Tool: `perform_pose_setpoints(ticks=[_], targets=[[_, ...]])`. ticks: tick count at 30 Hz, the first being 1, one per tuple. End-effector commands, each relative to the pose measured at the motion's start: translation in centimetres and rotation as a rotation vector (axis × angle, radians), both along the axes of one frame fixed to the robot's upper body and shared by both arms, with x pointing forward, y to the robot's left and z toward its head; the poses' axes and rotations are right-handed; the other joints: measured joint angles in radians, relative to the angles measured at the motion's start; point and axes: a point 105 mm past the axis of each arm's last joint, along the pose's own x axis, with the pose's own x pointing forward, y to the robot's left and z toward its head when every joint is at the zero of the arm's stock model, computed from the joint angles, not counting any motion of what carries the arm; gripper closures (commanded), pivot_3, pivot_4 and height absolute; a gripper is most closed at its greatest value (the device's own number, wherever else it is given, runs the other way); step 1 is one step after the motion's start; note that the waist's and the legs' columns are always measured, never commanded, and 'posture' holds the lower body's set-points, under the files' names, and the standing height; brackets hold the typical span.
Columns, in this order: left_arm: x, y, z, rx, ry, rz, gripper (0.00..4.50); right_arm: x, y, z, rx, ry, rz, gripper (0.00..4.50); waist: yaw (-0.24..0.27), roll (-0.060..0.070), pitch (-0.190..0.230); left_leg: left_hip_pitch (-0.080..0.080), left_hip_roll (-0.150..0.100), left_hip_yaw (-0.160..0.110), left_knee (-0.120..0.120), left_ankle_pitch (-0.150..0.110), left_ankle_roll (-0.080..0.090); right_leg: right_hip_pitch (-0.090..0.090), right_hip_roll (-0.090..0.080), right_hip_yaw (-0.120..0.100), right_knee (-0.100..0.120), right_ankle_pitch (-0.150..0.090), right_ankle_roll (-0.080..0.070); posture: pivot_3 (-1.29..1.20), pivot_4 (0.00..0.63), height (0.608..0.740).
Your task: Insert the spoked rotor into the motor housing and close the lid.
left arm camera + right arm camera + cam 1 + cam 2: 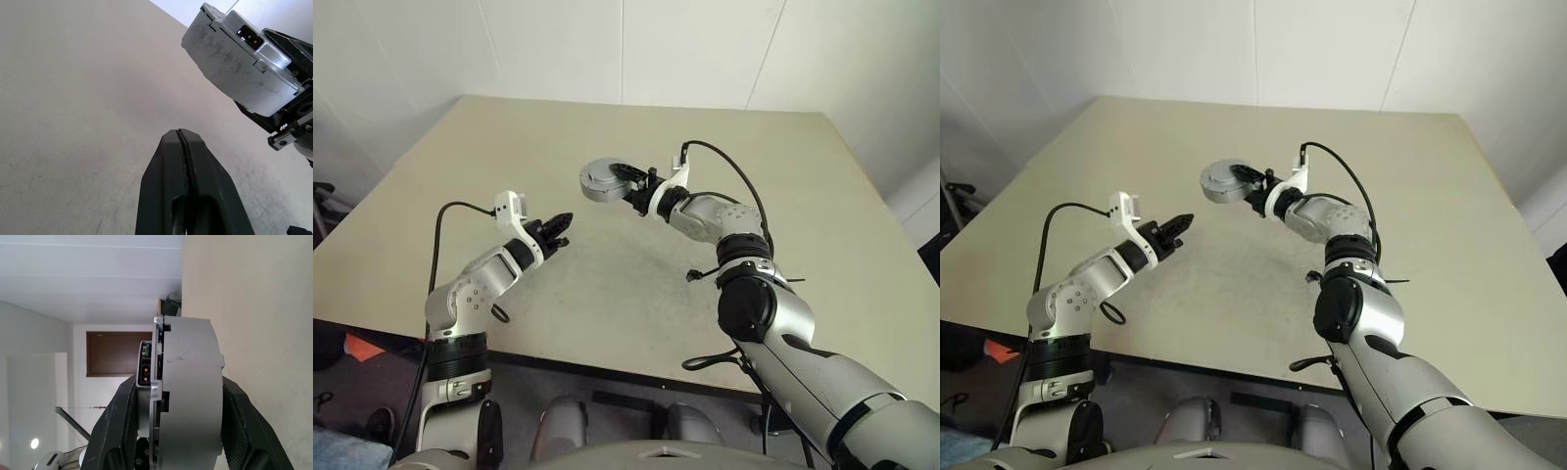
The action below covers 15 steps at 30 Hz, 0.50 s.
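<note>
**Right gripper holds the closed motor housing above the bench**

Nearest the front edge of the bench [607, 323], toward its left side, the left gripper [560, 227] hangs above the beige top with nothing in it. Its two black fingers [188, 196] are pressed flat together, only a thin seam showing between them in the left wrist view.

Farther in, over the middle of the bench, the right gripper [628, 180] reaches forward and to the left, its fingers [117, 431] spread partway and clamped on the two opposite flat faces of the motor housing [604, 179]. The housing is a round grey metal body lifted clear of the bench top, not touching it. The lid [155, 396] lies shut against the housing's edge, with a narrow joint line between them and a small connector [248, 33] with metal pins at the rim. With the lid shut, the inside of the housing is hidden.

Beyond the housing the bench top runs bare to its far edge, which meets white wall panels [636, 49].
</note>
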Motion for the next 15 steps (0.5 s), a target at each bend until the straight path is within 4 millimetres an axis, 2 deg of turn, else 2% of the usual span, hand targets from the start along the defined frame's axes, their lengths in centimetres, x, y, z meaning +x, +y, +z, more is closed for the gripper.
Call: perform_pose_setpoints(ticks=[1,8,11,15], targets=[[0.0,-0.1,1.3,0.003,-0.054,-0.008,4.50,0.5,-0.4,3.4,0.058,-0.100,-0.018,2.30,0.000,0.000,0.000,0.000,0.000,0.000,0.000,0.000,-0.001,0.000,0.000,0.000,0.000,0.000,0.000,0.00,0.000,0.740],[0.0,0.4,2.1,-0.047,-0.086,0.018,4.50,-0.4,0.1,4.5,0.119,-0.147,0.048,2.30,0.000,0.000,0.000,0.000,0.001,0.000,0.006,-0.002,-0.002,0.000,0.000,0.000,0.006,0.000,0.000,0.00,0.000,0.740],[0.4,2.3,3.3,-0.218,-0.102,0.079,3.87,-0.8,0.1,4.9,0.143,-0.162,0.069,2.30,0.000,0.000,0.000,-0.001,0.001,0.000,0.008,-0.002,-0.003,0.000,0.000,0.000,0.007,0.000,0.000,0.00,0.000,0.740],[0.4,3.6,3.4,-0.305,-0.089,0.118,2.54,-1.1,0.2,4.9,0.153,-0.156,0.082,2.30,0.000,0.000,0.000,0.000,0.001,0.000,0.009,-0.002,-0.003,0.000,0.000,0.000,0.009,0.000,0.000,0.00,0.000,0.740]])
